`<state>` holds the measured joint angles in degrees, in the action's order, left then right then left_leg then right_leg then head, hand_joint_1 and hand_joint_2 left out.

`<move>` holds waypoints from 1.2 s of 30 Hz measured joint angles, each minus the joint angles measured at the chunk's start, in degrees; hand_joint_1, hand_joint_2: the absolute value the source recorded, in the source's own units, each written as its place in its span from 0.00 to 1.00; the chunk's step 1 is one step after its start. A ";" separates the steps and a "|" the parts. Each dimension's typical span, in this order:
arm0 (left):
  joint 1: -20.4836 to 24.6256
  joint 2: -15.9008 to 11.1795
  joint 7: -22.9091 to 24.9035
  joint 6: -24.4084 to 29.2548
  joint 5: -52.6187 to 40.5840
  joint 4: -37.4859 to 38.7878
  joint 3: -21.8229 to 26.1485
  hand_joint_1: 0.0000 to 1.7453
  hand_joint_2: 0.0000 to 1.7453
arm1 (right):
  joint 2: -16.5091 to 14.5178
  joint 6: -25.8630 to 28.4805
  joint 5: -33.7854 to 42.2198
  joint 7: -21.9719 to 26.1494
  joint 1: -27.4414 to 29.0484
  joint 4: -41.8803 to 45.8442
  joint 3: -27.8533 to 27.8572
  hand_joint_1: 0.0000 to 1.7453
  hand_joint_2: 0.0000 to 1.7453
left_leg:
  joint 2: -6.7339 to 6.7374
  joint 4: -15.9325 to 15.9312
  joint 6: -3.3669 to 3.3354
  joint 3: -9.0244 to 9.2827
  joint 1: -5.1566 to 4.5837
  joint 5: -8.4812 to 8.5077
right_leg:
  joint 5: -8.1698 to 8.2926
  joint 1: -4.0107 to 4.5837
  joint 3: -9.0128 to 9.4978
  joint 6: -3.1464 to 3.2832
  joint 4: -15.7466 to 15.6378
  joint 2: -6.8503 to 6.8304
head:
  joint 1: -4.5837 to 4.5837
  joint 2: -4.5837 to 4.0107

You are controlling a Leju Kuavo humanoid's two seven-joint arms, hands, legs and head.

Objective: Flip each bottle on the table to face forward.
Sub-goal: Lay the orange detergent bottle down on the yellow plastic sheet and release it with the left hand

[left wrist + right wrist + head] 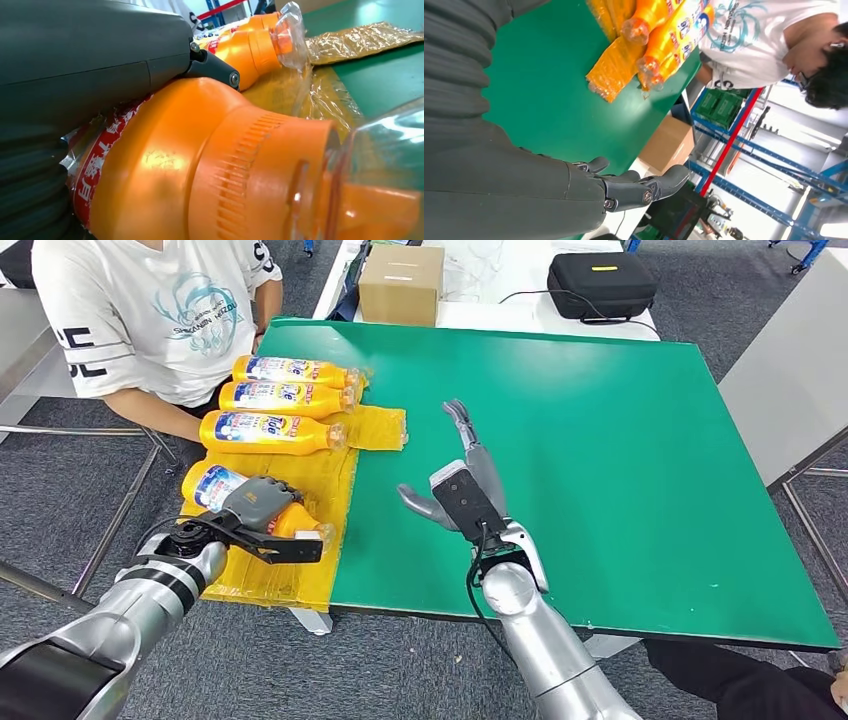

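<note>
The nearest bottle (235, 502) is gripped by the left hand (262, 502); it should be rolled slowly, label kept upward; the right hand (455, 483) is open, empty, above the table (620, 460).

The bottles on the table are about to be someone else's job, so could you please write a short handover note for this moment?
Left robot hand: gripping the nearest bottle, which lies on the yellow sheet at the table's left edge.
Right robot hand: holding nothing, fingers spread, over bare green table.
Three more bottles lie side by side on the sheet beyond the held one, blue labels up, caps toward the table's middle; a person sits just behind them.
Done: those three seem to face forward already.
Left: finish turning the held bottle; its label is partly covered, so check its facing.
</note>
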<state>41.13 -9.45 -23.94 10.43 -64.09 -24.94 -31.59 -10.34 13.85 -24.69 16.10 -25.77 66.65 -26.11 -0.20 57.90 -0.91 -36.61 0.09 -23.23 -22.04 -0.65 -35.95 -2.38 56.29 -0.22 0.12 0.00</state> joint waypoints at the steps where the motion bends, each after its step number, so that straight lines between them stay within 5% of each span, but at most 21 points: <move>1: 0.16 0.15 -0.07 -0.17 0.19 0.27 -0.22 0.45 1.00 | -0.09 -0.11 0.07 -0.01 -0.19 -0.16 -0.10 0.00 1.00 | -0.01 0.00 0.00 0.01 0.00 0.00 | 0.00 0.00 0.01 0.00 0.00 0.00 | 0.00 0.00; 3: 0.33 0.45 -0.25 -0.43 0.73 0.72 -0.58 0.03 1.00 | -0.21 -0.39 0.19 -0.05 -0.49 -0.50 -0.24 0.00 1.00 | -0.03 0.00 0.00 0.02 0.00 0.00 | -0.01 0.00 0.03 0.00 -0.01 -0.02 | -0.01 0.00; 5: 0.36 0.71 -0.50 -0.64 1.16 0.99 -0.79 0.00 1.00 | -0.24 -0.65 0.32 -0.08 -0.69 -0.82 -0.33 0.00 1.00 | -0.03 0.00 0.00 0.02 0.00 0.00 | -0.01 0.00 0.05 0.01 -0.01 -0.03 | -0.01 0.00; 36: -1.12 1.05 -9.74 -2.37 12.14 0.95 0.25 0.00 1.00 | -0.21 -2.12 2.11 0.27 -2.37 -3.70 -1.05 0.00 1.00 | -0.05 0.00 -0.05 0.06 -0.01 0.04 | 0.00 0.00 0.10 0.00 -0.01 -0.06 | -0.01 0.00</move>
<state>40.00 -8.40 -33.68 8.06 -51.95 -24.00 -31.35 -10.56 11.73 -22.58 16.38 -28.14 62.95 -27.17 -0.26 57.90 -0.95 -36.55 0.09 -23.19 -22.04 -0.65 -35.85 -2.37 56.28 -0.29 0.11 0.00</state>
